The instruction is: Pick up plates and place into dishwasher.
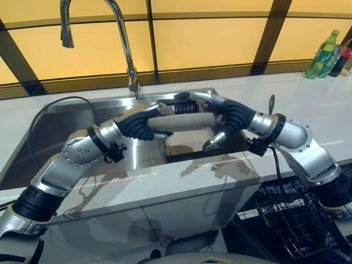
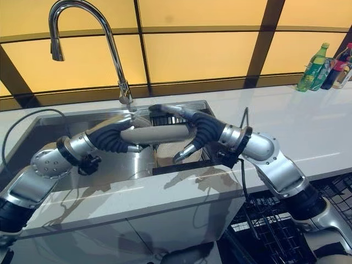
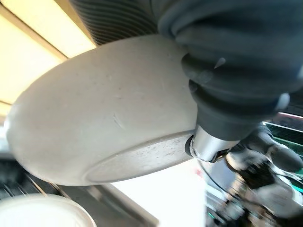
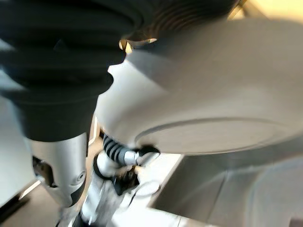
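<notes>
You have one pale plate (image 1: pixel 181 121) held flat above the sink (image 1: pixel 66 118) — left robot hand (image 1: pixel 151 122) clamped on one edge and right robot hand (image 1: pixel 212 118) open at the other; dishwasher rack (image 1: pixel 291 220) lower right.

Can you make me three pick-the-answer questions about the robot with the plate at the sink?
1. Where is the plate?
A. In the dishwasher rack
B. Held above the sink
C. Beside the bottles

2. What colour is the plate?
A. Off-white
B. Blue
C. Black

3. How is the plate being held?
A. Lying on the counter
B. By one hand only
C. Between both hands

Answers:
1. B: it hangs over the sink, below the faucet, not in the dishwasher rack.
2. A: its underside looks pale cream in both wrist views.
3. B: the left hand grips one edge and the right hand is open at the other.
</notes>
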Tool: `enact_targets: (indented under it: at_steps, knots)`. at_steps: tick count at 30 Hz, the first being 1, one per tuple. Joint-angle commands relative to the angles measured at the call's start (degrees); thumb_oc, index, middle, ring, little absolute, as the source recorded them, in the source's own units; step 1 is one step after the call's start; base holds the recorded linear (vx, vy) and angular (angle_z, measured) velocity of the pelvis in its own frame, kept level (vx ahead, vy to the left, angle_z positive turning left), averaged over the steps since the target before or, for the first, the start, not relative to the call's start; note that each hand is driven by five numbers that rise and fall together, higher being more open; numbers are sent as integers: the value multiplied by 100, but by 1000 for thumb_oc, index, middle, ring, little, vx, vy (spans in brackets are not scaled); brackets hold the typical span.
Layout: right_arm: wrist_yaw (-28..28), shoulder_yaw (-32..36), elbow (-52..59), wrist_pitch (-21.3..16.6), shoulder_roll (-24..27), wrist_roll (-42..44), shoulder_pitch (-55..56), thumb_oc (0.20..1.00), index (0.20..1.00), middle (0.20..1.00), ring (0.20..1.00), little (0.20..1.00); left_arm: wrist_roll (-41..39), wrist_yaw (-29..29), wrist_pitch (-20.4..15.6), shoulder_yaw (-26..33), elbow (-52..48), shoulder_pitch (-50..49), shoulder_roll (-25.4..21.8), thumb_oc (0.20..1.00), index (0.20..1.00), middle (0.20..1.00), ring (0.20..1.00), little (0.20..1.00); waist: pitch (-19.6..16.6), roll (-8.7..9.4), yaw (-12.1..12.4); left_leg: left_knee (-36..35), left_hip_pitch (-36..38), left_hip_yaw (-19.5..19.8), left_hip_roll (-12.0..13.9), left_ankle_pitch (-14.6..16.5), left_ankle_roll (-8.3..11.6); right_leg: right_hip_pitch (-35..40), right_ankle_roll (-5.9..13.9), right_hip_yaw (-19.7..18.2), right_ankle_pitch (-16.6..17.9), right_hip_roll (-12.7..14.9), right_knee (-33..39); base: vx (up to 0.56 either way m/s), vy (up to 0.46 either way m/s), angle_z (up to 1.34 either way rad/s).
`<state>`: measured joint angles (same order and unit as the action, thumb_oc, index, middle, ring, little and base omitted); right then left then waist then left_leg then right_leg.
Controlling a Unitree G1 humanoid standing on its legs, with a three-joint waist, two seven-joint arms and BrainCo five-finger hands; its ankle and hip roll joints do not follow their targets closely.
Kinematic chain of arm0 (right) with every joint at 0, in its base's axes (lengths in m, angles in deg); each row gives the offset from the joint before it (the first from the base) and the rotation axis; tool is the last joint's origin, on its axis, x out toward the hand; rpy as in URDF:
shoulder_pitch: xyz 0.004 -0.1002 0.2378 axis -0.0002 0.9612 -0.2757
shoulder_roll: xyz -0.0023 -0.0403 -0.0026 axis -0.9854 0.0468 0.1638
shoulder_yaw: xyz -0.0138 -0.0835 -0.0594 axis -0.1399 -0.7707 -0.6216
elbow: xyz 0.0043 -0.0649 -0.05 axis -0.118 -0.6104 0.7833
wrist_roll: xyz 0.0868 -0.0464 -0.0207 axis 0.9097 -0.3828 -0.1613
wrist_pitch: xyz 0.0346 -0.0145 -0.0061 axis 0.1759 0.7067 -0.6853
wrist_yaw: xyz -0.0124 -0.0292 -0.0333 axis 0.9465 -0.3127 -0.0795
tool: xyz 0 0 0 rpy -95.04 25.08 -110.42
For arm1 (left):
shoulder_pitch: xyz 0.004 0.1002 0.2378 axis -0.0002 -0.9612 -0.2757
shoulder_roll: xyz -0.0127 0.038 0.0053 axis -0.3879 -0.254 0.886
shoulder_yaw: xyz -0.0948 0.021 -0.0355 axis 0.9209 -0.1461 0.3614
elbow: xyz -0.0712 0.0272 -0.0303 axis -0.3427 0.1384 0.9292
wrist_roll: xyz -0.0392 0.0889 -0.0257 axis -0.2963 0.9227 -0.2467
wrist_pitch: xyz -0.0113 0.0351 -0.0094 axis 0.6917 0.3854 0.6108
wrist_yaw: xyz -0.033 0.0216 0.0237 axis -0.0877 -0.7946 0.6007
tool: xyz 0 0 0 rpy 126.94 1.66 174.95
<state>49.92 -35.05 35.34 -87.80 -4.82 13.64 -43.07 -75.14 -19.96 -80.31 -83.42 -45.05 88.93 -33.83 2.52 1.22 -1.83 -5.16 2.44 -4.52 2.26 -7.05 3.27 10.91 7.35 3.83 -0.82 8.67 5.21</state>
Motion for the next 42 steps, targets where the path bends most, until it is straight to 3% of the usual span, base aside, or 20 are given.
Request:
enact_targets:
  at_steps: [1,10,13,20,31,42]
  knots:
    - [-41,-315,403,-275,-6,263,-616,1000,1000,1000,1000,1000,-690,97,6,-178,-318,1008,155,200,200,200,200,200,-161,92,204,16,525,100,86,694,34,-449,92,122,497,10,-21,0,0,0]
    - [264,-179,424,-86,164,-45,-333,1000,1000,1000,1000,1000,-680,123,-106,-8,-331,856,14,200,200,200,200,200,-191,80,217,16,499,118,73,675,22,-458,101,142,514,32,-21,0,4,0]
    - [320,-15,346,130,405,-355,-42,1000,1000,1000,1000,1000,-597,16,-223,207,-388,692,-89,200,200,200,200,200,-187,84,208,16,501,126,65,671,21,-445,102,148,514,36,-21,9,32,6]
    - [240,601,235,136,706,-515,575,1000,1000,1000,1000,1000,-469,-211,-417,743,-445,305,-254,200,200,200,200,200,-170,107,146,16,515,102,67,670,30,-437,109,175,535,48,-21,1,5,1]
    - [-80,1230,244,96,441,-551,1125,1000,1000,1000,1000,1000,-798,-190,-602,1437,-683,-280,61,200,200,200,200,200,-172,90,180,16,519,145,75,685,32,-420,105,186,513,50,-21,0,0,0]
    - [-202,1038,247,24,77,-540,982,1000,1000,1000,1000,1000,-1155,110,-393,1293,-820,-197,464,200,200,200,200,200,-178,101,242,16,510,224,66,694,24,-421,77,183,487,27,-21,0,0,0]
